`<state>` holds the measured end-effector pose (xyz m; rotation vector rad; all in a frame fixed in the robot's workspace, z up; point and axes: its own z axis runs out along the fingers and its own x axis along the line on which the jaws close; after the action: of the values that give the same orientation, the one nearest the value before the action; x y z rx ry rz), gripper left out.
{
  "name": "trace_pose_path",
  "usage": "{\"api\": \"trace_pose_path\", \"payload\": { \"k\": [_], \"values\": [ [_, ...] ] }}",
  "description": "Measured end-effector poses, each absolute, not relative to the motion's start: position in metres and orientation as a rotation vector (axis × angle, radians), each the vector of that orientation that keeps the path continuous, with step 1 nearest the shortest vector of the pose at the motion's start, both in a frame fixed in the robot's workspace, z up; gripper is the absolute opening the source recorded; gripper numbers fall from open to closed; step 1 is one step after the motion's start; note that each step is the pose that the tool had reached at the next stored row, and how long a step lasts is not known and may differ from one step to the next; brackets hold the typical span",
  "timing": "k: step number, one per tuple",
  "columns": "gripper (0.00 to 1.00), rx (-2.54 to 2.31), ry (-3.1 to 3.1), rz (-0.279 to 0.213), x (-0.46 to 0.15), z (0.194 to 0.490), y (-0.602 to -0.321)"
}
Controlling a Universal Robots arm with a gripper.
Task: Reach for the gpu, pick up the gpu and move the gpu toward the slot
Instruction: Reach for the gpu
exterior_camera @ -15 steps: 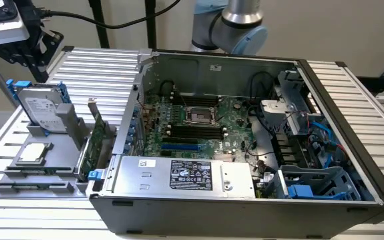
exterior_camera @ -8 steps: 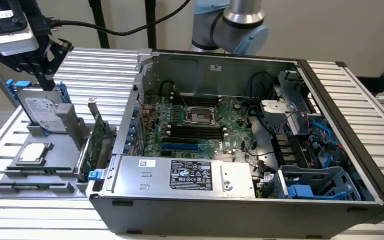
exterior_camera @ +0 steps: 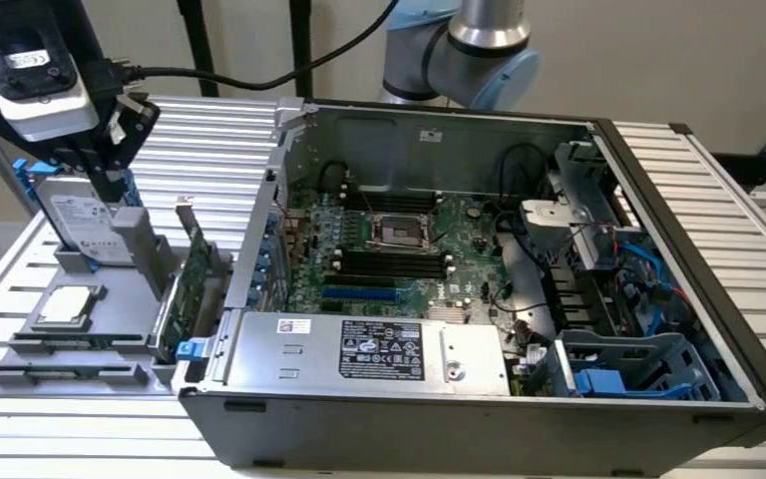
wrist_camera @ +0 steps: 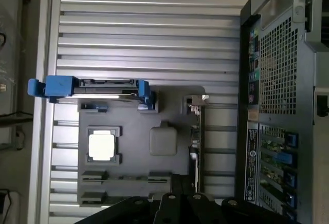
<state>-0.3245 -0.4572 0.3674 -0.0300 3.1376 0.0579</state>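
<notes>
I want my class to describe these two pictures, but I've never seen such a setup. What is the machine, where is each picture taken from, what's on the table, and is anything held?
The machine is a robot arm ending in a hand. One picture comes from a camera standing off the arm; the other from a camera on the wrist, looking down. On the slatted table sit an open computer case and a grey holder of parts: a hard drive with blue rails, a processor chip and the gpu, a green card standing upright. The hand hangs above the holder; the gpu is not yet picked up.
</notes>
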Motion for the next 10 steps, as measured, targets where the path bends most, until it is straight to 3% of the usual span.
{"api": "trace_pose_path", "payload": {
  "k": [10],
  "values": [
    [0.11, -0.030, 3.130, 0.046, -0.302, 0.355, -0.469]
  ]
}}
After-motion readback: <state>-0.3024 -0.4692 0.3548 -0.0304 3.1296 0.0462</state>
